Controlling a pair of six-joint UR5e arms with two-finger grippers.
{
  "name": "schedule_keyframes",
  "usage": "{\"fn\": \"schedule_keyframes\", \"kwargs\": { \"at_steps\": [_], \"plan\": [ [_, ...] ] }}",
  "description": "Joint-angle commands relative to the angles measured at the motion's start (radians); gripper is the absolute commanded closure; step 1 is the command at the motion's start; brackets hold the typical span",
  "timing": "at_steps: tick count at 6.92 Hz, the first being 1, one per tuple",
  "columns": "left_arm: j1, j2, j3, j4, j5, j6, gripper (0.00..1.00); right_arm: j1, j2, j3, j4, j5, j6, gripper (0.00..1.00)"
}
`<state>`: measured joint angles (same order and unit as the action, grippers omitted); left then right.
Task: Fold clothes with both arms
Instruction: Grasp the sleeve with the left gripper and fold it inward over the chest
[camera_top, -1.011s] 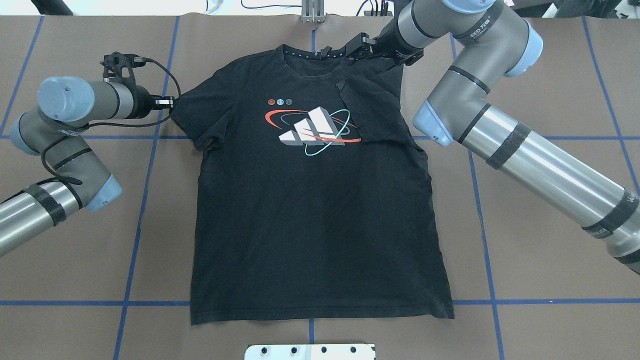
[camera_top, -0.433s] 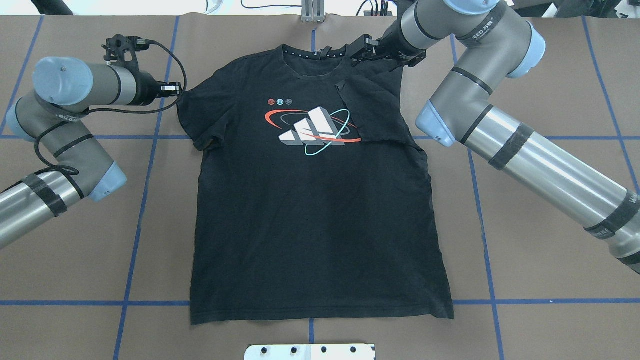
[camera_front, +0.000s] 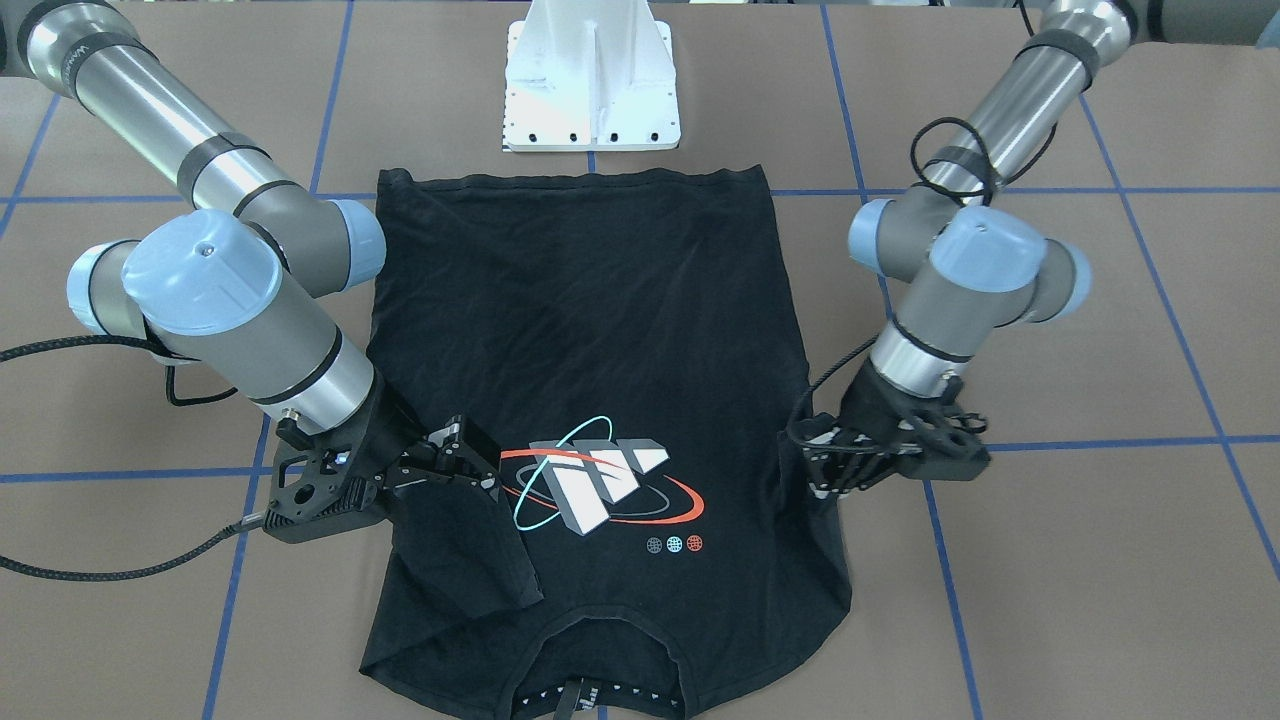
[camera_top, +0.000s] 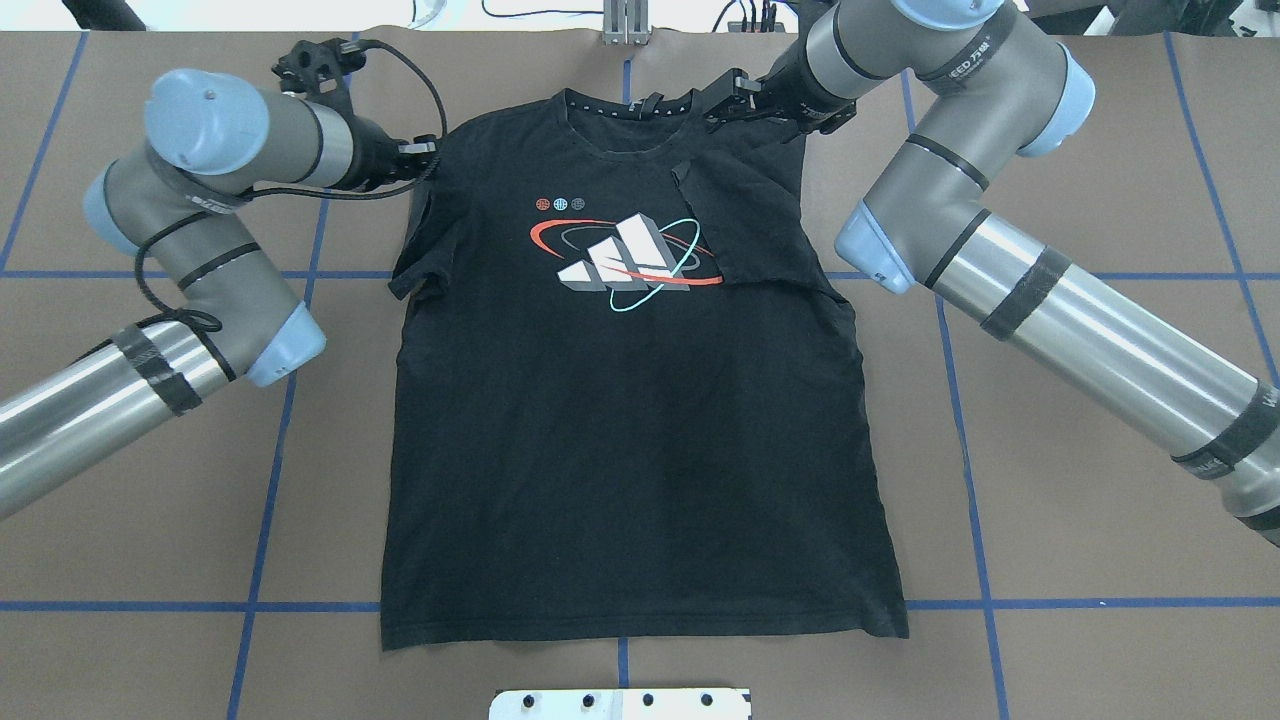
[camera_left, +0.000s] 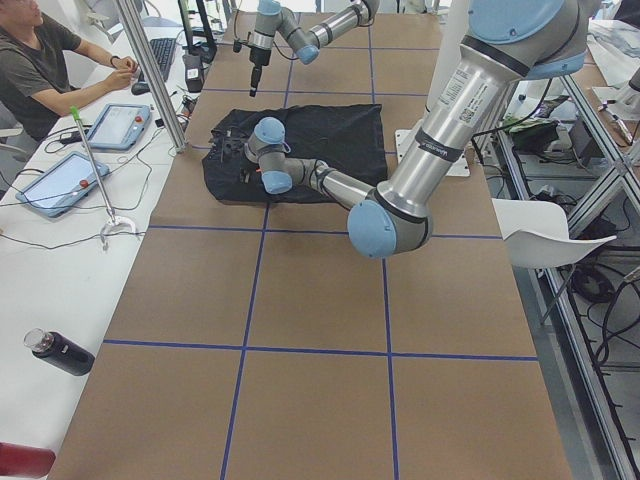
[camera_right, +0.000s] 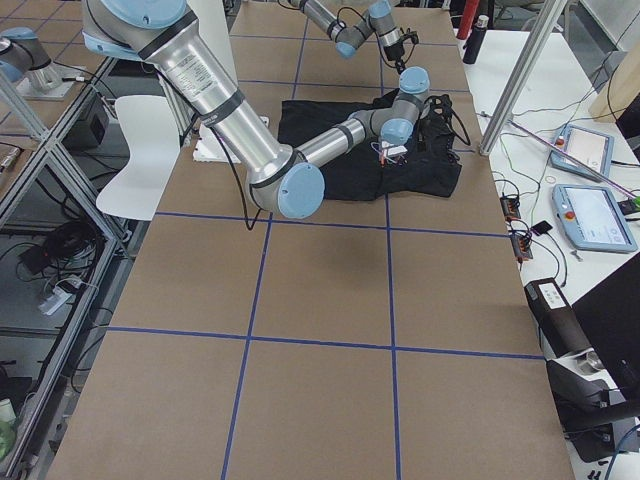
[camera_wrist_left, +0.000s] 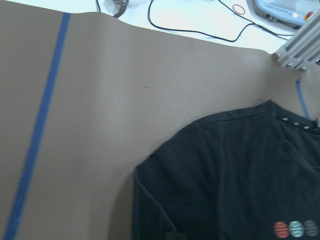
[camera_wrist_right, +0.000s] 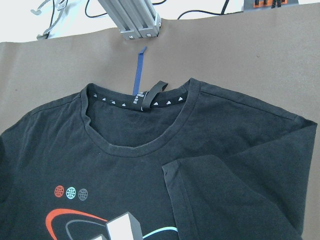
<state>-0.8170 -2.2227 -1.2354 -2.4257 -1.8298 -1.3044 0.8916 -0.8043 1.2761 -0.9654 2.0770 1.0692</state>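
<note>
The black T-shirt (camera_top: 620, 450) lies flat and logo-up (camera_top: 620, 255) on the brown table, collar at the far edge. Its sleeve (camera_top: 750, 225) on the robot's right is folded over the chest, touching the logo. My right gripper (camera_top: 722, 100) hovers by the collar and that shoulder, open with nothing in it; the front-facing view shows it (camera_front: 470, 460) just above the folded sleeve (camera_front: 460, 550). My left gripper (camera_top: 425, 160) is shut on the other sleeve's edge, drawn in against the shoulder. From the front it (camera_front: 822, 468) pinches bunched fabric at the shirt's side.
The white pedestal base (camera_front: 592, 80) stands just past the shirt's hem. Blue tape lines cross the table. An aluminium post (camera_top: 625, 22) rises at the far edge behind the collar. A person (camera_left: 45, 60) sits at a side desk with tablets; a dark bottle (camera_left: 62, 352) lies there.
My left arm has swung to the right and slightly away from the base, pulling its sleeve in from the table toward the shoulder. The right gripper has barely moved.
</note>
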Motion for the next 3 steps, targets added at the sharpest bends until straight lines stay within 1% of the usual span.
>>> {"fn": "schedule_keyframes", "kwargs": {
  "at_steps": [1, 2, 3],
  "plan": [
    [0.024, -0.116, 0.097, 0.005, 0.035, -0.056, 1.0, 0.003, -0.001, 0.0, 0.001, 0.0, 0.0, 0.0],
    [0.056, -0.168, 0.138, 0.002, 0.037, -0.12, 1.0, 0.009, -0.001, 0.0, 0.001, 0.014, 0.0, 0.0],
    [0.091, -0.184, 0.139, -0.003, 0.037, -0.184, 1.0, 0.016, -0.012, 0.002, 0.002, 0.024, -0.002, 0.0]
  ]
}}
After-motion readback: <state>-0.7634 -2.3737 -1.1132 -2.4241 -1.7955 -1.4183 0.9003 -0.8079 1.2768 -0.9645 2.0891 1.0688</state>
